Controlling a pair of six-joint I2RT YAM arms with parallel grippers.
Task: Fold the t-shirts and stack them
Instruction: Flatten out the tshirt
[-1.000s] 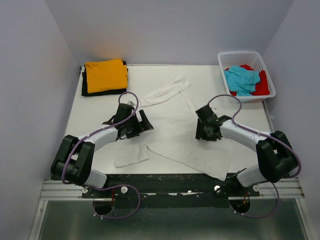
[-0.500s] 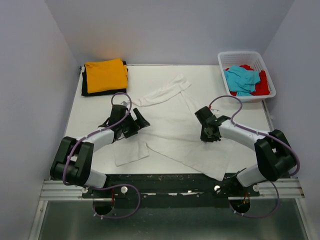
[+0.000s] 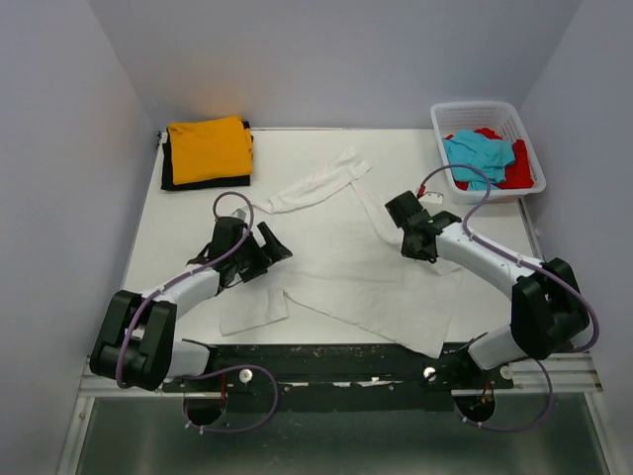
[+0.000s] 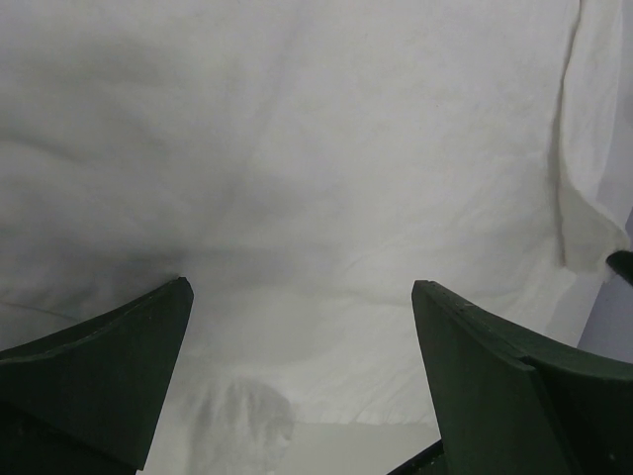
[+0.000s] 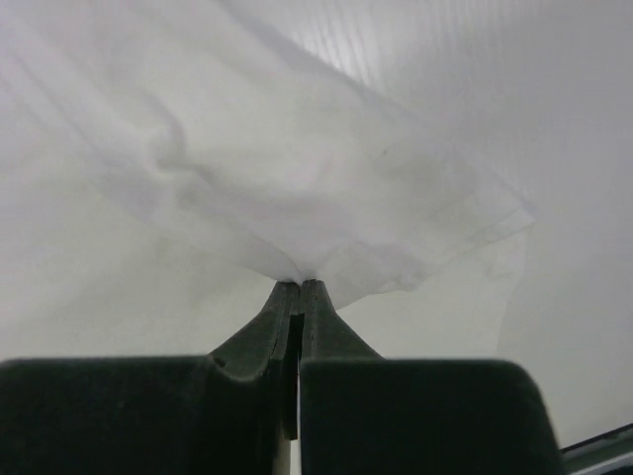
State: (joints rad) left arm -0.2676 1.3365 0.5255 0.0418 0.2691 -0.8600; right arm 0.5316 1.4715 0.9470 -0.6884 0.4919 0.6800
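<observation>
A large white t-shirt (image 3: 346,267) lies spread and creased over the middle of the table. My right gripper (image 3: 404,214) (image 5: 300,285) is shut on a pinch of its cloth (image 5: 297,198) at the shirt's right side, lifting a small peak. At the shirt's left edge my left gripper (image 3: 265,243) (image 4: 302,297) hangs open just above the white cloth (image 4: 316,148), holding nothing. An orange t-shirt (image 3: 209,147) lies folded on a black one (image 3: 168,182) at the back left. Turquoise (image 3: 479,156) and red (image 3: 518,170) t-shirts sit crumpled in the basket.
The white lattice basket (image 3: 476,110) stands at the back right corner. One sleeve (image 3: 316,183) reaches toward the back; another flap (image 3: 253,311) lies near the front left edge. Grey walls close in the table on three sides.
The right gripper has shut on the white t-shirt and moved back and up with the cloth. The left gripper slid slightly left, still open. The shirt's left flap shifted slightly.
</observation>
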